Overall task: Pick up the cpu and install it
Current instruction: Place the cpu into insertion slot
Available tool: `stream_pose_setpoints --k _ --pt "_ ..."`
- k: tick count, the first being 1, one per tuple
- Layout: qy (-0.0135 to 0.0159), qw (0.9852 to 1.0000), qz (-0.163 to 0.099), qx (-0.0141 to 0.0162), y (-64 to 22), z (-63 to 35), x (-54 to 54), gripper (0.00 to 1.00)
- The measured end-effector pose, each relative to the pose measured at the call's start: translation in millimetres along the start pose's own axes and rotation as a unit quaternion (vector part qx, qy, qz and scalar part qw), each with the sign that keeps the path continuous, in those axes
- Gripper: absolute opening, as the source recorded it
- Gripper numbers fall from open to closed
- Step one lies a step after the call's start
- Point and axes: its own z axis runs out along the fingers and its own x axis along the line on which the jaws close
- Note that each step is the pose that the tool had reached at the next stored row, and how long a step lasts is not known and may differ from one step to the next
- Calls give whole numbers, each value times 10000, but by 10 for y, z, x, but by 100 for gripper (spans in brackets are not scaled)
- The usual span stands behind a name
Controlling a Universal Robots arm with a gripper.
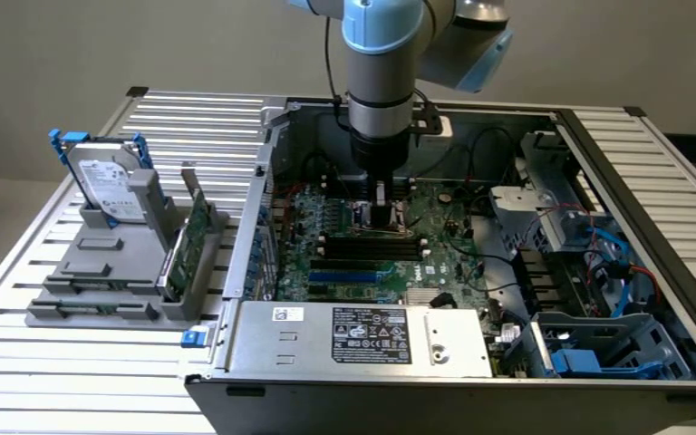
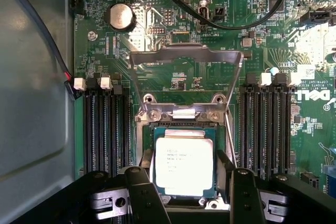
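The cpu [image 2: 184, 162], a small square chip with a silvery top and a thin green rim, sits level in the open socket [image 2: 181, 115] on the green motherboard [image 2: 157, 30]. The socket's metal load plate [image 2: 186, 56] stands raised beyond it. My gripper [image 2: 185, 165] reaches straight down into the computer case [image 1: 638, 181]. Its black fingers [image 2: 143, 190] stand on two opposite sides of the chip, and their tips meet its edges. In the exterior view the gripper [image 1: 382, 213] is low over the middle of the board.
Black memory slots [image 2: 102, 129] flank the socket on both sides. Black cables [image 2: 231, 22] cross the board near a coin battery [image 2: 119, 16]. Outside the case, at the exterior view's left, a grey rack [image 1: 106, 272] holds a hard drive [image 1: 112, 186] and a green card [image 1: 193, 240].
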Motion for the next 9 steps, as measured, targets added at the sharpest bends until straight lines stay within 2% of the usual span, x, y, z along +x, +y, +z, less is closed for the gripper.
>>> stream_pose_setpoints --k 9 --pt "-13 10000 2 -1 0 0 4 55"
